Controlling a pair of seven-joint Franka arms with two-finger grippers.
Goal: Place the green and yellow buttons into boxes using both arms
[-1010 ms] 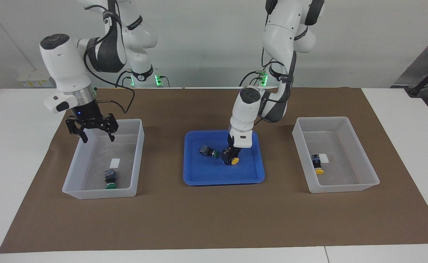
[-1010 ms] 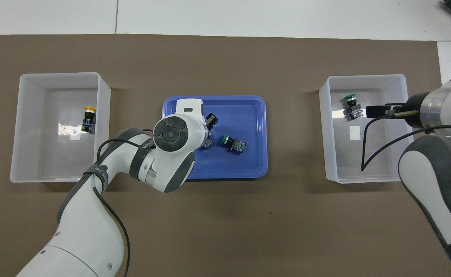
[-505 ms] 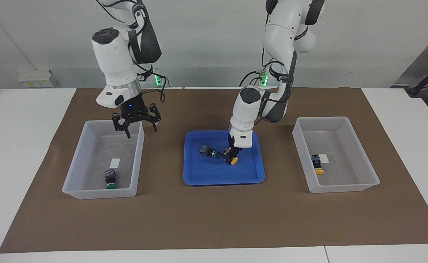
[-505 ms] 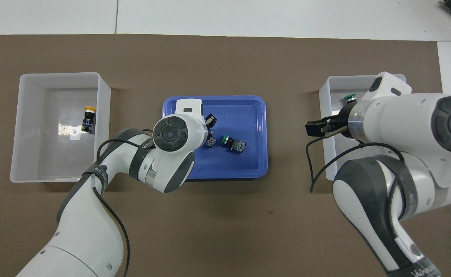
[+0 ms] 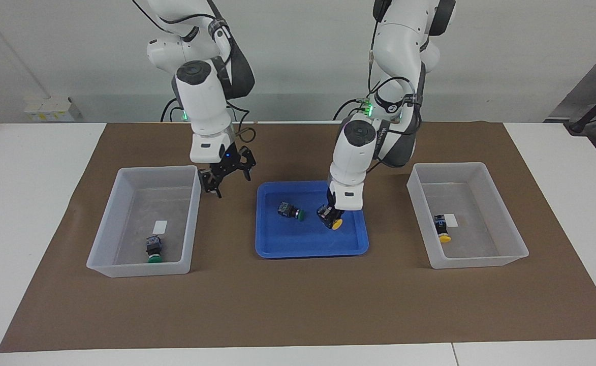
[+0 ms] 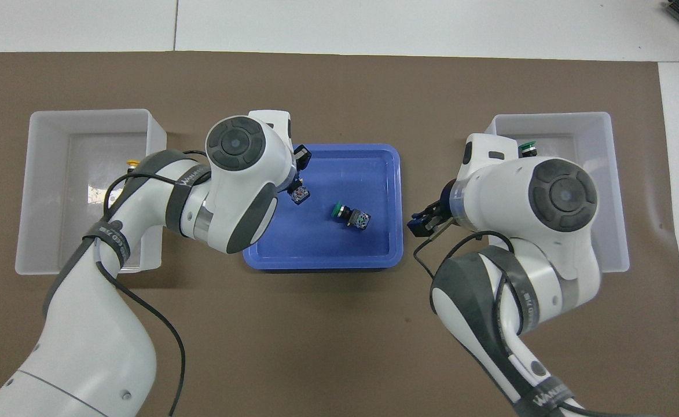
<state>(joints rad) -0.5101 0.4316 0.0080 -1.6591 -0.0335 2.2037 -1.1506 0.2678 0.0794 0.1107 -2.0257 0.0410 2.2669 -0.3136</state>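
My left gripper (image 5: pixel 328 214) is shut on a yellow button (image 5: pixel 335 223), cap down, low over the blue tray (image 5: pixel 308 251) at the end toward the left arm; from overhead the button's body (image 6: pixel 299 196) shows under the wrist. A green button (image 5: pixel 291 211) lies on its side in the tray's middle. My right gripper (image 5: pixel 230 184) hangs open and holds nothing, over the mat between the tray and the box (image 5: pixel 125 188) at the right arm's end. That box holds a green button (image 5: pixel 153 249). The other box (image 5: pixel 501 213) holds a yellow button (image 5: pixel 442 226).
A brown mat (image 5: pixel 298 305) covers the table's middle, with white tabletop (image 5: pixel 28 213) at both ends. In the overhead view the left arm hides most of the yellow button in its box (image 6: pixel 44 191), and the right arm covers part of the other box (image 6: pixel 611 174).
The left gripper has closed on the yellow button and carried it a little toward the left arm's end of the tray. The right arm has swung from over its box toward the tray, still open.
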